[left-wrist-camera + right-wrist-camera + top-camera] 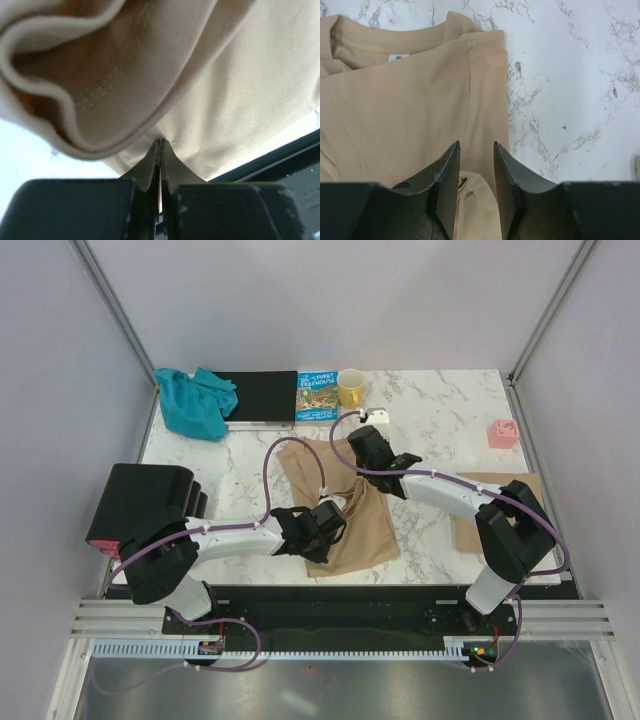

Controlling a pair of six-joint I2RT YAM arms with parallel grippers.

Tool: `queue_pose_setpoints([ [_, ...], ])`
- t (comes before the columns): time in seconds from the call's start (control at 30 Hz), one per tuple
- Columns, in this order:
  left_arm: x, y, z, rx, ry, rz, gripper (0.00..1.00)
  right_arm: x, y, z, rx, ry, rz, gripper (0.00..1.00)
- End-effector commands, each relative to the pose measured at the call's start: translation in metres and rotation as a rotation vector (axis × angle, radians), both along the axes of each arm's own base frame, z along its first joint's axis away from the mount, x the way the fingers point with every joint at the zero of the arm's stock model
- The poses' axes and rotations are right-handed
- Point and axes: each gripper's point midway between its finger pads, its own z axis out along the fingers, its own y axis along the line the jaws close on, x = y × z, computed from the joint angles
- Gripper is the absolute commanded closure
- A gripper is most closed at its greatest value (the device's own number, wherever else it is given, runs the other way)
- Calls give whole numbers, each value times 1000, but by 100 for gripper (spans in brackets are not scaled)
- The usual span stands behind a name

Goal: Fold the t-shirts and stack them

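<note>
The tan t-shirt (358,530) lies half folded and rumpled in the middle of the marble table (440,425), its lower edge near the near rim. The left pincer (328,522) sits at the shirt's left side; in its wrist view the pincer (161,142) is closed tight on a pinch of the cloth (240,100), with a hemmed fold hanging above it. The right pincer (362,440) is over the shirt's far end, and its wrist view shows the jaws (476,145) parted, with a raised fold of the shirt (410,110) between them.

A small label (397,56) sits inside the collar, with print too small to read.

A second tan t-shirt (495,515) lies folded at the right, partly under the right arm. A teal garment (195,402) is bunched at the far left corner, touching a black board (260,395). Beside the board are a picture book (317,395), its title not clearly legible, and a yellow mug (351,388).
</note>
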Motion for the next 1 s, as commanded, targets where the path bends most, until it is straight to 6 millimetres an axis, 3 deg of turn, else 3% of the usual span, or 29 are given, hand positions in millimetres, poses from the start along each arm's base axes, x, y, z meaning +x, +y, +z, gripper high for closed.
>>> queue_pose_setpoints([
  [0.0,26,-9,30,8,-114,11,98,2,10,10,62,-24,15,60],
  [0.13,41,-31,58,-36,-163,-8,94,-8,7,19,75,-16,36,62],
  [0.2,44,-35,62,-38,-172,-19,93,-21,9,30,112,-7,84,65],
  [0.23,47,-39,67,-49,-180,-21,93,-30,6,26,115,11,96,66],
  [0.3,51,-42,68,-43,-192,-20,93,-47,5,34,161,22,134,69],
  [0.37,54,-41,65,-24,-199,-22,93,-68,-5,19,157,74,136,71],
  [0.4,58,-40,58,-1,-196,-16,93,-75,-9,28,176,62,138,72],
  [0.47,60,-40,52,15,-193,-23,93,-93,-17,19,183,94,155,75],
  [0.5,61,-41,50,21,-191,-25,94,-99,-19,29,208,72,166,75],
  [0.57,62,-40,44,39,-184,-25,94,-114,-22,26,220,96,196,78],
  [0.6,65,-41,44,42,-192,-19,95,-119,-23,35,244,76,210,79],
  [0.77,76,-39,43,64,-217,8,96,-143,-14,21,274,152,303,85],
  [0.97,90,-34,50,55,-234,56,98,-150,-3,-12,235,212,333,89],
])
